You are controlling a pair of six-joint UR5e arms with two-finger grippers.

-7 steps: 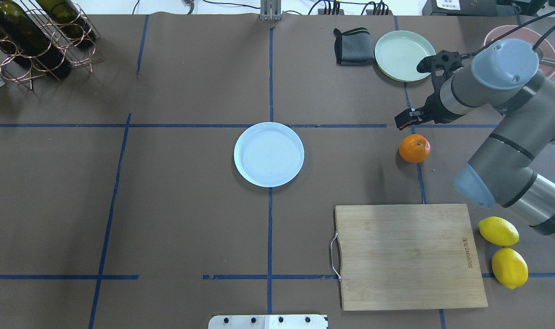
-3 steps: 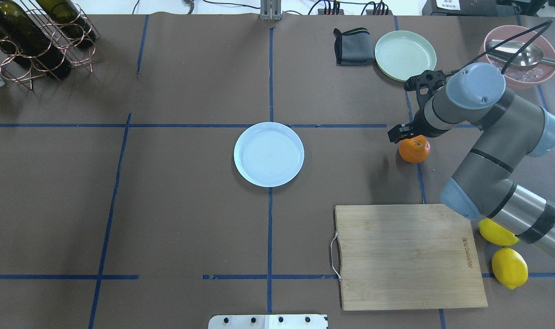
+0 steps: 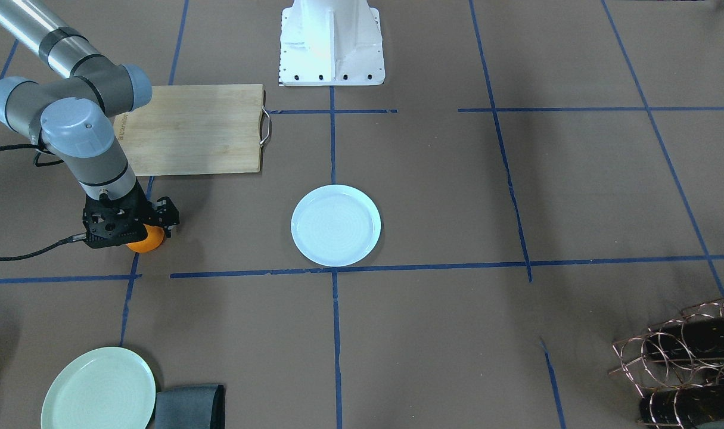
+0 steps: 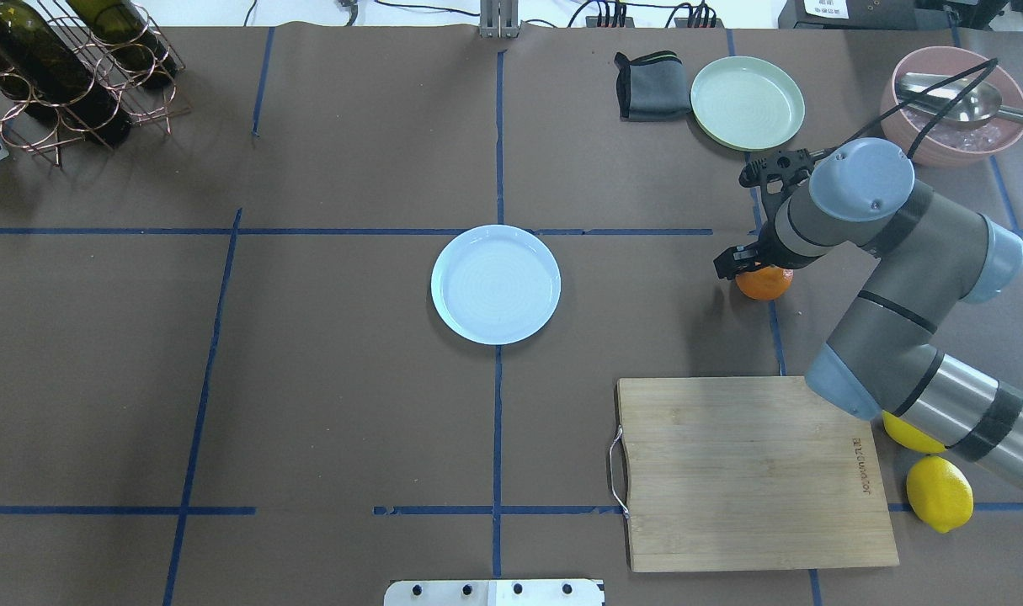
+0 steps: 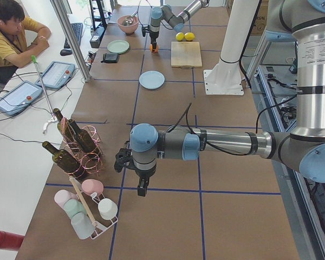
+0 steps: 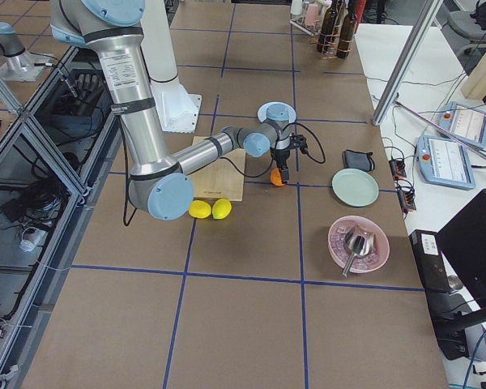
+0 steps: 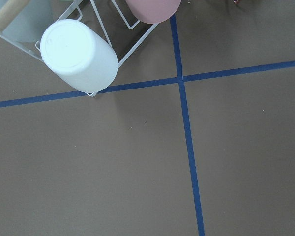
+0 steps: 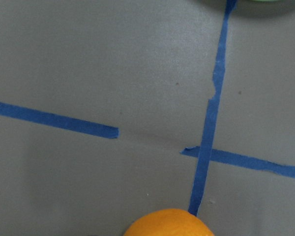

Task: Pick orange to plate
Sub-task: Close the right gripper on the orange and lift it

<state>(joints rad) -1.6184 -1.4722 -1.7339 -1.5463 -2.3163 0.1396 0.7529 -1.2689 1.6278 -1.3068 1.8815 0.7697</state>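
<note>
The orange sits on the brown table right of centre, its top covered by my right gripper. Seen from the front, that gripper hangs low over the orange, open, with its black fingers on either side of the fruit. Only the orange's top shows at the bottom edge of the right wrist view. The pale bluish-white plate lies bare at the table's middle, well to the left of the orange. My left gripper points down near the cup rack; it is open.
Beyond the orange are a pale green plate, a grey cloth and a pink bowl with a spoon. A wooden cutting board and two lemons lie nearer me. A bottle rack fills the far left corner.
My right arm has swung towards me and its gripper has come down from beyond the orange onto it. The orange and the plate have not moved.
</note>
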